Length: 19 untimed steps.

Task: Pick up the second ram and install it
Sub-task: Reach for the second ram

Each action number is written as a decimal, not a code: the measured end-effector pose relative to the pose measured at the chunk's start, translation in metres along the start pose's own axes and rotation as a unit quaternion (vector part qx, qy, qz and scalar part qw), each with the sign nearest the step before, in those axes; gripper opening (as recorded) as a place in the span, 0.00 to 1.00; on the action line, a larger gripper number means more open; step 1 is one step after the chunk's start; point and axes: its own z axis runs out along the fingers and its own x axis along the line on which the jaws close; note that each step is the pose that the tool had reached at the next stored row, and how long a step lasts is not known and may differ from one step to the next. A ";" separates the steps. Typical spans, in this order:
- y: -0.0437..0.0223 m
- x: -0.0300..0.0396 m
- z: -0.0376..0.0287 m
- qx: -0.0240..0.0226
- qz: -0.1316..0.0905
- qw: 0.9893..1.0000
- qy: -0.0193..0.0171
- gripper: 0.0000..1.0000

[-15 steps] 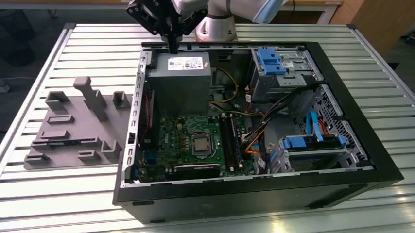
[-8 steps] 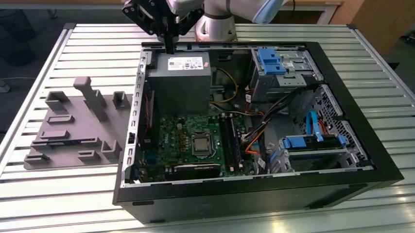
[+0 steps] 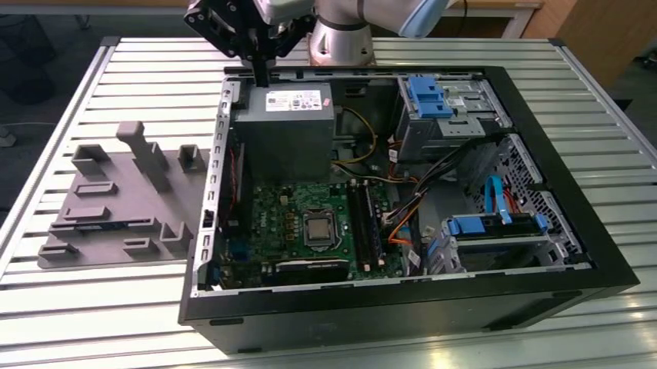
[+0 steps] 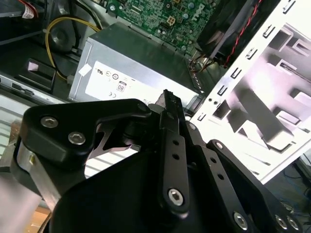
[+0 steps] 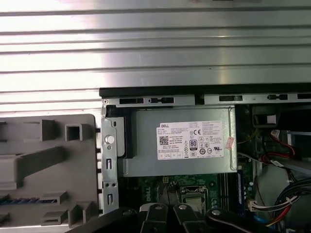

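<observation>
- The end effector (image 3: 261, 75) hangs at the exterior view's 12 o'clock, over the far rim of the open computer case (image 3: 411, 296), beside the grey power supply (image 3: 285, 131). Its fingers look pressed together, holding nothing.
- The second ram (image 3: 103, 225) lies in the grey tray (image 3: 113, 196) on the table (image 3: 154, 61), at the case's 9 o'clock, well apart from the end effector.
- By my judgement, neither pickup nor installation is done yet.

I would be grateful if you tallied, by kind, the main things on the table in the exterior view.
Computer case: 1
Grey power supply: 1
Bright blue drive brackets: 2
Grey holder tray: 1
Memory stick in the tray: 1
Total: 6
</observation>
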 end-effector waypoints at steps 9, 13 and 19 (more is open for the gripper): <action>-0.0047 0.0098 0.0009 0.000 -0.008 1.000 0.000 0.11; -0.0075 0.0126 0.0015 0.000 -0.010 1.000 0.000 0.11; -0.0124 0.0175 0.0022 0.000 -0.012 1.000 0.001 0.11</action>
